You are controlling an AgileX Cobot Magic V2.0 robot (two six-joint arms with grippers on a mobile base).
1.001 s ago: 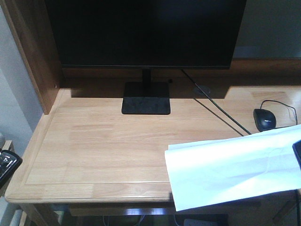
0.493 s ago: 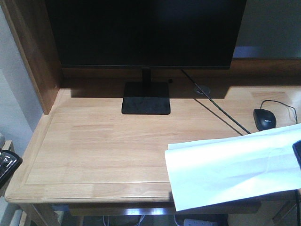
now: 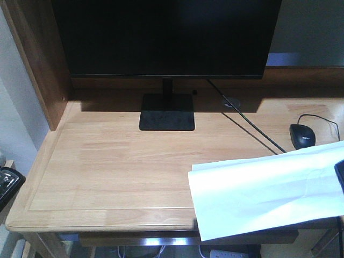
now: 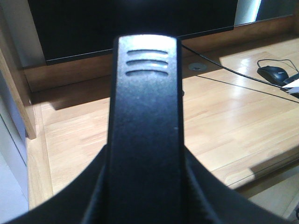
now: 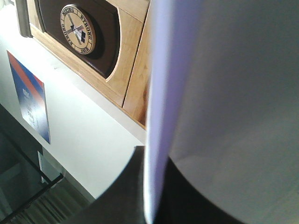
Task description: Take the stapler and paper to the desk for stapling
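Observation:
The black stapler [image 4: 145,116] fills the middle of the left wrist view, and my left gripper [image 4: 145,161] is shut on it, a dark finger on each side. It hangs off the left side of the light-wood desk [image 3: 118,161]. In the front view only a dark corner of the left gripper [image 3: 6,183] shows at the left edge. The white paper [image 3: 263,188] hovers over the desk's front right corner and juts past its front edge. My right gripper [image 5: 156,186] is shut on the paper [image 5: 233,93], seen edge-on; a dark bit of the right gripper [image 3: 339,174] shows at the right edge.
A large black monitor [image 3: 166,37] on a square stand [image 3: 166,113] fills the back of the desk. A black mouse [image 3: 302,135] lies at the right, its cable [image 3: 247,126] running diagonally. A dark wood side panel [image 3: 37,64] walls the left.
The left gripper has shifted slightly up at the front view's left edge. The paper and the right gripper hold still.

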